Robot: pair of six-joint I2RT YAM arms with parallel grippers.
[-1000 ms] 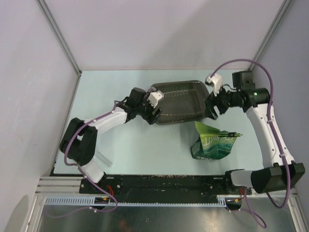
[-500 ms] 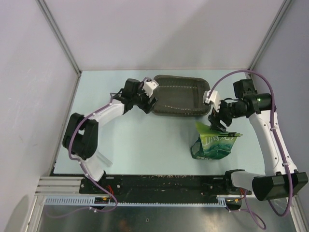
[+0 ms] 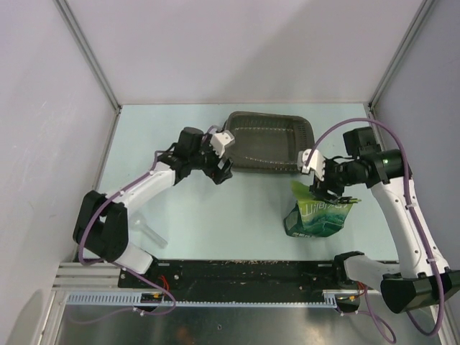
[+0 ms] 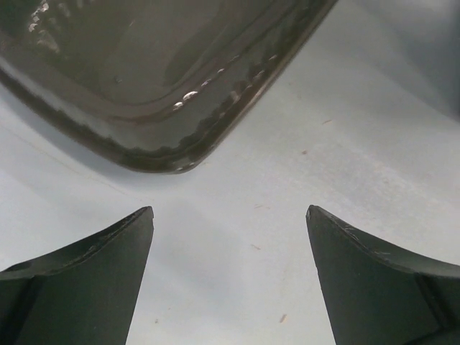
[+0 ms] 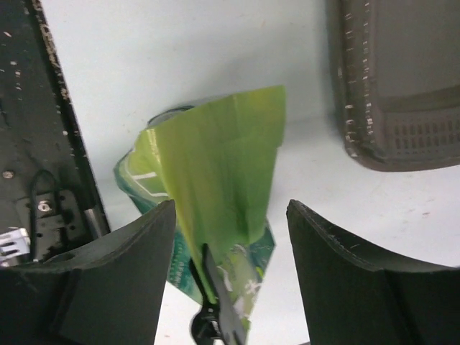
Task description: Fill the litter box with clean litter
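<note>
Step in hand, as I read it: getting hold of the litter supply, pour not started. The shallow dark grey-brown plastic litter box point(image 3: 269, 140) with raised rim sat on the pale blue-green table point(image 3: 215, 215) at the far middle, flat and upright; no clean litter showed on its floor in any view. The left gripper point(image 4: 230, 215) stood just off the box's near-left corner, jaws spread wide, nothing between them but bare table, clear of the rim. The right gripper point(image 5: 230, 215) hung over the green printed pouch point(image 5: 223, 165), which stood near the box's near-right corner, apart from it. Its jaws were partly open and straddled the pouch's folded light-green top flap; I couldn't tell whether either finger touched the flap, but no clamp was made. A black clip point(image 5: 212, 320) pinched the flap lower down. Next move likely called for the right jaws to move away from the pouch and the left gripper to come over to it. The clip probably had to come off before anything could pour, which looked like the left arm's job. Flap is thin and floppy, so slip risk.
</note>
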